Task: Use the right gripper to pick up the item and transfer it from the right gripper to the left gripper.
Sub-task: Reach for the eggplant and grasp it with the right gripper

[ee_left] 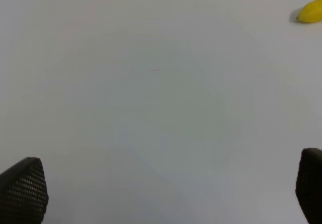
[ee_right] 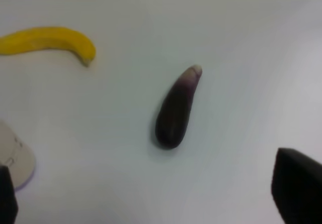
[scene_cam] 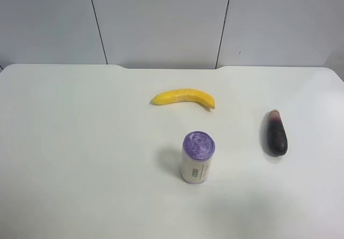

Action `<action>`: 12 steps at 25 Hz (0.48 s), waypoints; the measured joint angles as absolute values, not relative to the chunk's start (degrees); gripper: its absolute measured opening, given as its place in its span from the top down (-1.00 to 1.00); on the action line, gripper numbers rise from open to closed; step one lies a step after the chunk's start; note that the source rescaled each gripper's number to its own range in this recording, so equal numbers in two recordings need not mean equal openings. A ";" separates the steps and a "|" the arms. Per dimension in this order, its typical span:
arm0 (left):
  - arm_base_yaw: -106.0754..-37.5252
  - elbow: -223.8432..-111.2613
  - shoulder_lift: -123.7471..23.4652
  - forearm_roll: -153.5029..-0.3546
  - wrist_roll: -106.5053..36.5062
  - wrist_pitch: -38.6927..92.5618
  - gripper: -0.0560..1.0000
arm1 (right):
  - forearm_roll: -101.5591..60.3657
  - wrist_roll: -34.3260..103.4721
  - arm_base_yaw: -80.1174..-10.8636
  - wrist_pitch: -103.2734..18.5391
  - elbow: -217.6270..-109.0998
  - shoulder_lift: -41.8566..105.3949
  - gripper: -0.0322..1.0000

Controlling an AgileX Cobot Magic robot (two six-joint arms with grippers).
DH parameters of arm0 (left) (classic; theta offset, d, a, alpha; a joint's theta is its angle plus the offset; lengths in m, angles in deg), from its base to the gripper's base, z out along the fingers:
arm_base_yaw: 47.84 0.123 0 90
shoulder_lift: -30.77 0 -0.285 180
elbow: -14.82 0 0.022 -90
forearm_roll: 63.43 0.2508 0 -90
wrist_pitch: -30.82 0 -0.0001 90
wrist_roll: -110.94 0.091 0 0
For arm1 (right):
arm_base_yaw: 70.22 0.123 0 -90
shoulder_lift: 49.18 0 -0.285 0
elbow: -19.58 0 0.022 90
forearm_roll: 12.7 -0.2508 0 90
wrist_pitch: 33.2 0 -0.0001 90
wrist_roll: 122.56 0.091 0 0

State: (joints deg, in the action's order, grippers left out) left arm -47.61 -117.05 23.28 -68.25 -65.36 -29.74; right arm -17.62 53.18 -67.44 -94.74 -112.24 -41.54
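1. On the white worktop (scene_cam: 80, 142), the eggplant (scene_cam: 277, 134) lies flat, well apart from the banana (scene_cam: 183, 97) and the purple-lidded cylinder (scene_cam: 197, 157).
2. Right gripper (ee_right: 148, 196) hangs near the eggplant, jaws spread wide.
3. Left gripper (ee_left: 166, 183): jaws seem wide too, though only their tips show.

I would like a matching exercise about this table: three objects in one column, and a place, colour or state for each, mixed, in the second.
Things:
1. banana
2. toy eggplant
3. purple-lidded white cylinder

Descriptions:
A. stands upright
B. lies nearest the right edge of the exterior high view
C. curved and yellow

Pairs: 1-C, 2-B, 3-A.
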 joint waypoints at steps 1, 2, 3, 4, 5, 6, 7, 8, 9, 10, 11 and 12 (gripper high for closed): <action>-47.61 -117.05 23.28 -68.25 -65.36 -29.74 -1.00 | -17.84 53.24 -67.44 -94.74 -112.24 -41.54 -1.00; -47.61 -117.05 23.28 -68.25 -65.36 -29.74 -1.00 | -17.99 53.20 -67.44 -94.74 -112.24 -41.54 -1.00; -47.61 -117.05 23.28 -68.25 -65.36 -29.74 -1.00 | -18.04 53.27 -67.44 -94.74 -112.24 -41.54 -1.00; -47.61 -117.05 23.28 -68.25 -65.36 -29.74 -1.00 | -18.04 53.27 -67.44 -94.74 -112.24 -41.54 -1.00; -47.61 -117.05 23.28 -68.25 -65.36 -29.74 -1.00 | -18.04 53.44 -67.44 -94.74 -112.24 -41.54 -1.00; -47.61 -117.05 23.28 -68.25 -65.36 -29.74 -1.00 | -18.04 53.57 -67.44 -94.86 -112.32 -41.40 -1.00; -47.61 -117.05 23.28 -68.25 -65.36 -29.74 -1.00 | -18.04 53.59 -67.44 -95.01 -112.83 -40.69 -1.00; -47.61 -117.05 23.28 -68.25 -65.36 -29.74 -1.00 | -18.04 53.59 -67.44 -95.01 -113.58 -39.36 -1.00; -47.61 -117.05 23.28 -68.25 -65.36 -29.74 -1.00 | -18.04 53.59 -67.44 -95.01 -114.39 -37.48 -1.00; -47.61 -117.05 23.28 -68.25 -65.36 -29.74 -1.00 | -18.04 53.59 -67.44 -95.01 -115.03 -35.59 -1.00; -47.61 -117.05 23.28 -68.25 -65.36 -29.74 -1.00 | -18.04 53.59 -67.44 -95.01 -115.75 -33.09 -1.00; -47.61 -117.05 23.28 -68.25 -65.36 -29.74 -1.00 | -18.04 53.63 -67.44 -95.01 -116.35 -30.29 -1.00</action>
